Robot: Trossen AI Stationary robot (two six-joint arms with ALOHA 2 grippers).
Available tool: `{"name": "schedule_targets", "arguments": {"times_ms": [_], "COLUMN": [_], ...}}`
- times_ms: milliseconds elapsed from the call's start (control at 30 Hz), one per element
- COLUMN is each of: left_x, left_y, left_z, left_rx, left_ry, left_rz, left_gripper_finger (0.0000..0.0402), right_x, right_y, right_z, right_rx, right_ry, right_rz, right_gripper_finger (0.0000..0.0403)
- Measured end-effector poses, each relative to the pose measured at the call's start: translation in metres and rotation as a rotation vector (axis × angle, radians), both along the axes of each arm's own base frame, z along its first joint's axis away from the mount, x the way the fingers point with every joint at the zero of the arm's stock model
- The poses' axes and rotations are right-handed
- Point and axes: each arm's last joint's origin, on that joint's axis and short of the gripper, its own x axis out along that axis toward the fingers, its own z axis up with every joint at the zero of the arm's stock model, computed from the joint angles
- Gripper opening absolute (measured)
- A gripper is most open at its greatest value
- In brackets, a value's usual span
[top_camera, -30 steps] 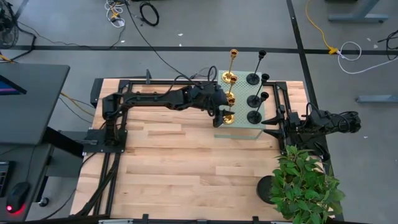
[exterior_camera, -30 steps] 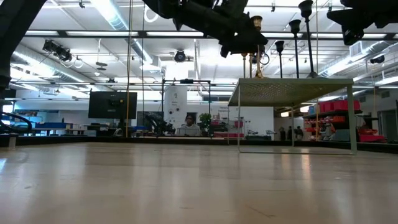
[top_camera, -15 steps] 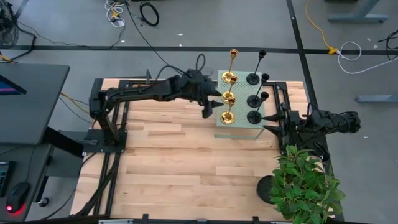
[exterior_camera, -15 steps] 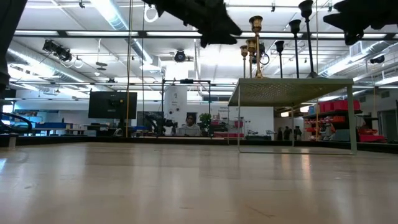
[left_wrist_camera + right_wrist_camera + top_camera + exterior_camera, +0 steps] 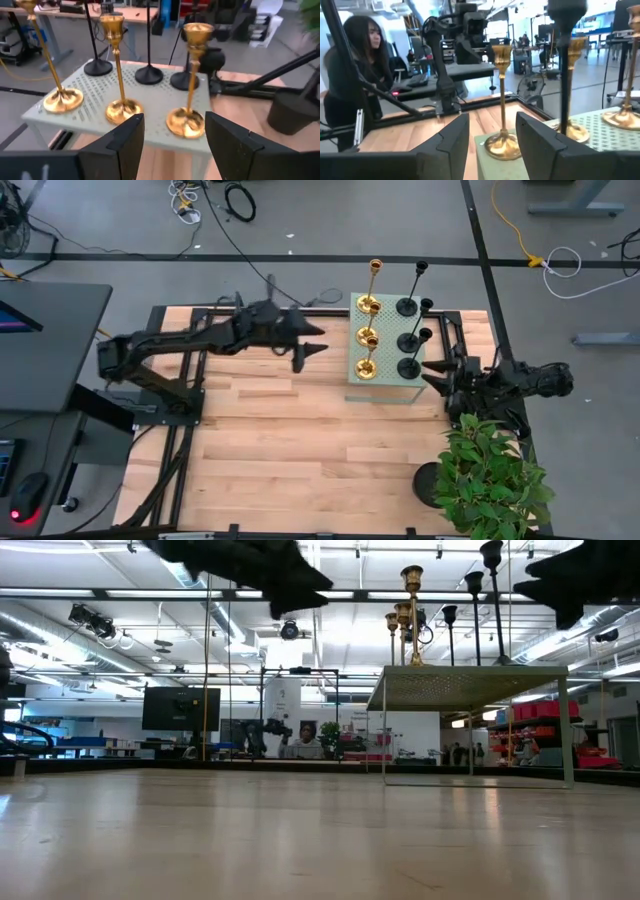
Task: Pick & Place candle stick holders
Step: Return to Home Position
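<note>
Nearest to me, my left pincer (image 5: pixel 314 342) hangs over the bare table (image 5: pixel 280 430), fingers (image 5: pixel 131 136) spread and holding nothing. That suits the job as I judge it, because no holder is left on the table to carry. The pincer sits apart from the shelf (image 5: pixel 386 355), which I reckon is the safe place for it: these thin, tall stems would tip at the lightest brush.

Next out, on the shelf's perforated top, are the three gold candle stick holders (image 5: pixel 367 336), upright in one row along the edge facing my left arm. Behind them stand the three black candle stick holders (image 5: pixel 408 340), in their own row beside the gold. The colours are kept apart so each line reads as a set. By my count that makes six up there, so the placing looks done.

Beyond the shelf, my right pincer (image 5: pixel 432 376) waits just beside its far edge, fingers parted and empty, with the gold bases in its sights.

Farther still, the plant (image 5: pixel 490 475) stands at the table's corner, well clear of the shelf.
</note>
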Motion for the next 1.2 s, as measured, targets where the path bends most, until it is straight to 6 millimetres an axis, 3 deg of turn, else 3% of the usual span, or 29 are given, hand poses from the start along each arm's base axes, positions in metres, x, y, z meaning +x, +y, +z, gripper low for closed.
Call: {"name": "schedule_targets", "arguments": {"times_ms": [300,500,667,933,1067,1200], "left_x": [-0.061,-0.089,-0.104,-0.127,-0.149,-0.154], "left_y": [-0.029,-0.05,-0.063,-0.07,-0.073,-0.076], "left_z": [-0.039,-0.07,-0.093,-0.126,-0.138,-0.14], "left_rx": [-0.019,0.01,0.027,0.06,0.029,-0.021], "left_ry": [-0.165,-0.263,-0.347,-0.342,-0.425,-0.417], "left_rz": [-0.014,-0.039,-0.079,-0.074,-0.074,-0.12], "left_gripper_finger": [0.0211,0.0211,0.0211,0.0211,0.0211,0.0211], "right_x": [0.019,0.025,0.025,0.026,0.026,0.026], "right_y": [0.004,0.007,0.006,0.005,0.005,0.005], "right_z": [-0.036,-0.055,-0.058,-0.065,-0.065,-0.065], "right_rx": [-0.032,-0.058,-0.037,0.015,0.026,0.02], "right_ry": [-0.064,-0.095,-0.064,-0.001,-0.005,0.005], "right_rz": [-0.014,0.012,-0.002,-0.064,-0.063,-0.069], "right_gripper_finger": [0.0162,0.0162,0.0162,0.0162,0.0162,0.0162]}}
